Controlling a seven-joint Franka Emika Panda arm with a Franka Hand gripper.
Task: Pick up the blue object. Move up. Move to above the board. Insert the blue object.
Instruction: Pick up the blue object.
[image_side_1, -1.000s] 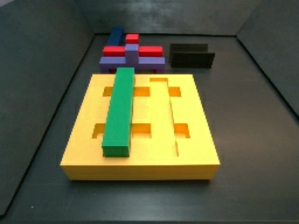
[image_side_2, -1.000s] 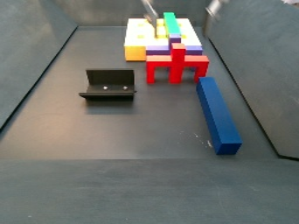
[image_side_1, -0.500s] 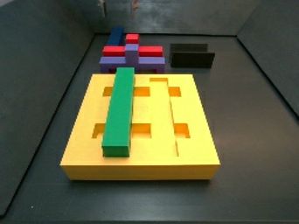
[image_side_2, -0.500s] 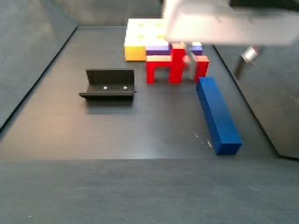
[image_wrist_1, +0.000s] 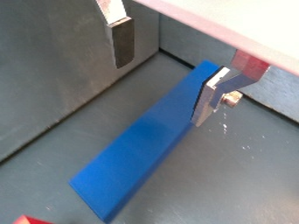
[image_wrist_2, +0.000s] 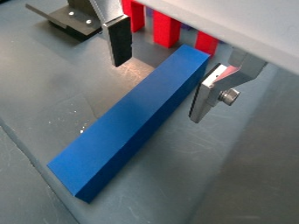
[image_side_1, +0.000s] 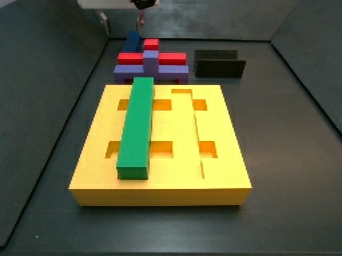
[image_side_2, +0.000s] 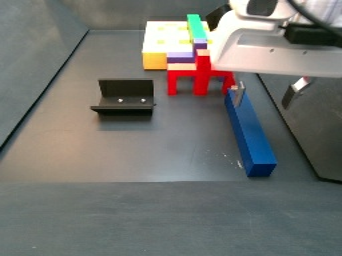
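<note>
The blue object (image_side_2: 249, 130) is a long dark-blue bar lying flat on the dark floor, beside the red and purple blocks (image_side_2: 201, 72). It also shows in both wrist views (image_wrist_1: 146, 140) (image_wrist_2: 135, 118) and at the far end in a side view (image_side_1: 131, 43). My gripper (image_side_2: 265, 90) is open and empty, hanging above the bar's middle; its jaws stand one on each side of the bar, apart from it (image_wrist_1: 167, 70) (image_wrist_2: 163, 70). The yellow board (image_side_1: 201, 165) carries a green bar (image_side_1: 138, 125) in one long groove.
The fixture (image_side_2: 124, 97) stands on the floor to the side of the blocks and also shows in a side view (image_side_1: 221, 63). Red and purple blocks (image_side_1: 150, 62) sit between the board and the blue bar. Grey walls enclose the floor.
My gripper has come down and sideways from higher up, towards the middle of the blue bar. The bar and blocks have not moved.
</note>
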